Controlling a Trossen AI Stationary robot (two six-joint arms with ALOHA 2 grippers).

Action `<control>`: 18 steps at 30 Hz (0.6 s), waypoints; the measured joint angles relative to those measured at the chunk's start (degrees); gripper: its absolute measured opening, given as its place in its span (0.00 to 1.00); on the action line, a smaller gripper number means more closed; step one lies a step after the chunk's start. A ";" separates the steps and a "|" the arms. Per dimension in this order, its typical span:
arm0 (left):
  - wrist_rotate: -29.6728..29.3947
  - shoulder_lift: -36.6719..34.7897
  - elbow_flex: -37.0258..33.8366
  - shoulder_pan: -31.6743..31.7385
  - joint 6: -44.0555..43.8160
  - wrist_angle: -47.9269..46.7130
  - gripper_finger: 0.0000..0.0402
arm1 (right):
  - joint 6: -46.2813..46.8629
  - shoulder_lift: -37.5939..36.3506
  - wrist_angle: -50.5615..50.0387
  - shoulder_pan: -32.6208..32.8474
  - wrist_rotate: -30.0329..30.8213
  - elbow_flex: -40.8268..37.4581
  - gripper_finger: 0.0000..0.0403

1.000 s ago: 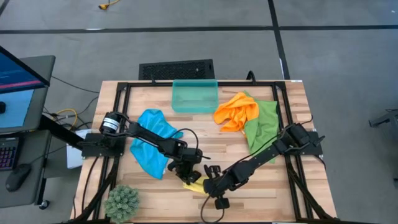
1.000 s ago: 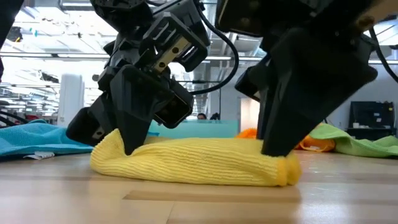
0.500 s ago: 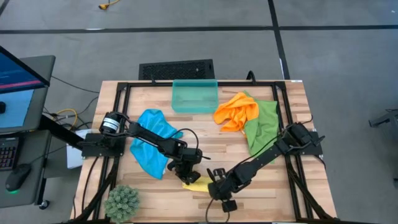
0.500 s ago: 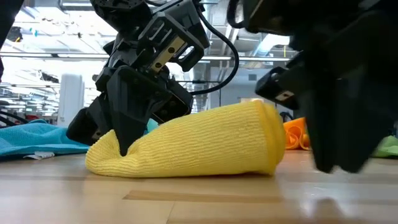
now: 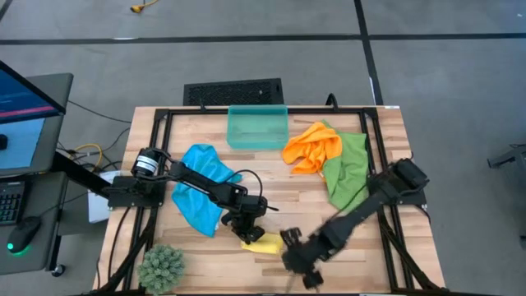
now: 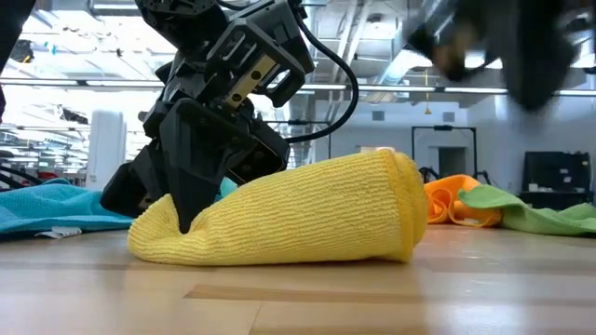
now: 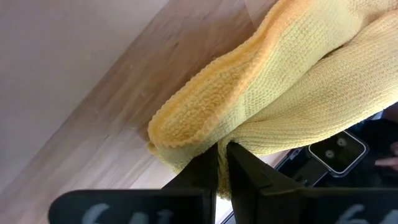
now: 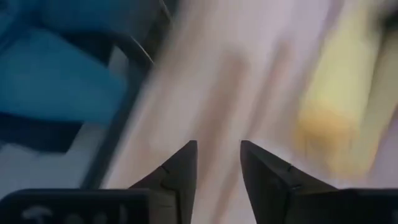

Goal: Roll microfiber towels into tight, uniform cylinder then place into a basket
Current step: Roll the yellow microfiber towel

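Observation:
The yellow towel (image 5: 263,243) lies as a rolled cylinder near the table's front edge. In the low view (image 6: 298,219) its left end is low and its right end bulges higher. My left gripper (image 5: 246,231) is shut on the roll's left end. My right gripper (image 5: 301,264) is open and empty, blurred, off the roll's right end and above the table. The blue towel (image 5: 201,193) lies crumpled at the left. The orange towel (image 5: 312,146) and green towel (image 5: 349,164) lie crumpled at the right. The teal basket (image 5: 257,141) stands at the far middle. My left gripper pinches the roll's left end (image 7: 205,134) between its two fingers. The fingers (image 6: 186,209) come from above, pointing down. The roll rests on the table, its left end pressed thin under the fingers and its right end free.
A green spiky plant (image 5: 162,267) stands at the near left corner. A black grate (image 5: 233,90) lies beyond the table's far edge. Bare wood shows between the roll and the basket. My right wrist view (image 8: 217,165) shows the open fingers over blurred wood.
My right gripper has let go of the roll's right end and gone up and toward the table's near edge, out of the low view's middle. The freed right end has sprung up and thickened; the left end stays pinned.

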 joint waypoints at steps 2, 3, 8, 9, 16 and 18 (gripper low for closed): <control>0.08 0.00 0.00 0.00 0.00 0.01 0.03 | -6.90 -0.33 4.63 1.69 5.20 0.09 0.34; 0.08 0.00 0.00 0.00 -0.02 0.01 0.03 | -10.71 -0.11 6.13 2.19 7.26 0.13 0.34; 0.28 0.02 0.00 0.00 -0.06 0.03 0.03 | -23.66 3.01 8.93 1.98 12.39 0.07 0.33; 0.48 0.03 0.00 0.00 -0.04 0.04 0.03 | -24.25 3.73 9.17 1.56 13.07 0.07 0.33; 2.56 0.16 -0.14 -0.02 0.49 -0.78 0.03 | -25.49 6.43 9.31 -1.55 14.66 0.02 0.42; 2.58 0.17 -0.13 -0.02 0.54 -0.77 0.03 | -24.38 6.48 8.49 -2.11 14.31 0.02 0.46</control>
